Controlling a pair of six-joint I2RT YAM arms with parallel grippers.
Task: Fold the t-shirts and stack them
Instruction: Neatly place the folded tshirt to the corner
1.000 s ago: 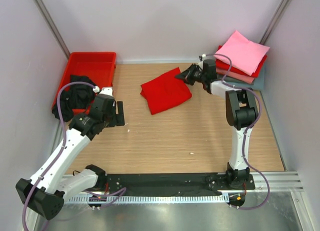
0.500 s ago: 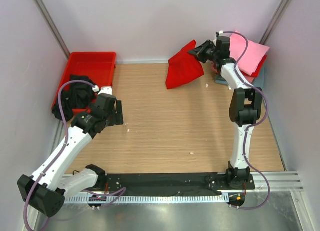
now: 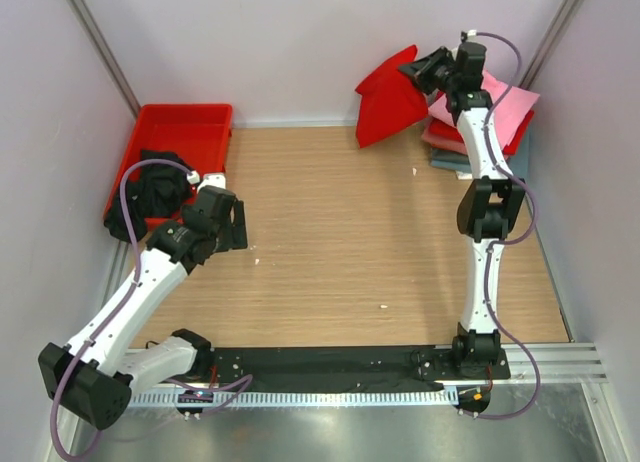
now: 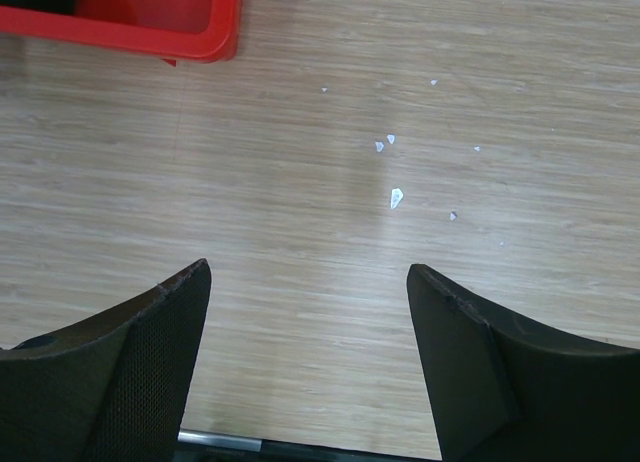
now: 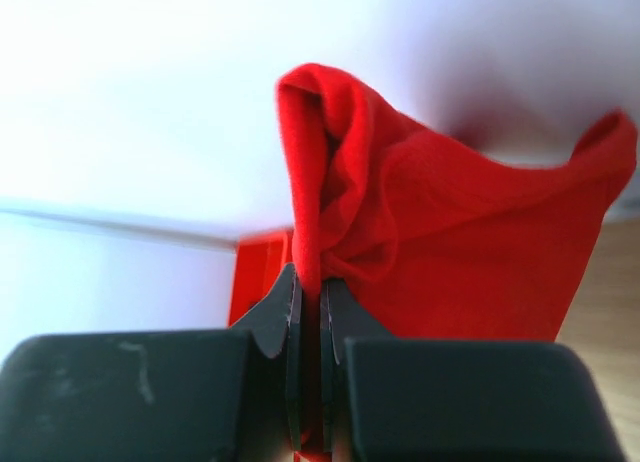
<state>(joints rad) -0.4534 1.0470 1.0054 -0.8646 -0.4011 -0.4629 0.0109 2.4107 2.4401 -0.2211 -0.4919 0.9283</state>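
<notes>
My right gripper (image 3: pixel 418 70) is shut on the folded bright red t-shirt (image 3: pixel 388 104) and holds it high in the air at the back right, next to the stack. In the right wrist view the cloth (image 5: pixel 450 232) is pinched between the jaws (image 5: pixel 310 292) and hangs past them. The stack (image 3: pixel 505 117) at the back right has a pink shirt on top, then red, salmon and grey-blue layers. A black t-shirt (image 3: pixel 155 192) lies crumpled in the red tray (image 3: pixel 185 122). My left gripper (image 4: pixel 308 282) is open and empty above bare wood near the tray.
The red plastic tray (image 4: pixel 130 22) stands at the back left against the wall. White walls close in the back and both sides. Small white specks (image 4: pixel 396 196) lie on the wooden table.
My right gripper has lifted the folded red t-shirt off the table and carried it up and right towards the stack. The left arm has barely moved.
</notes>
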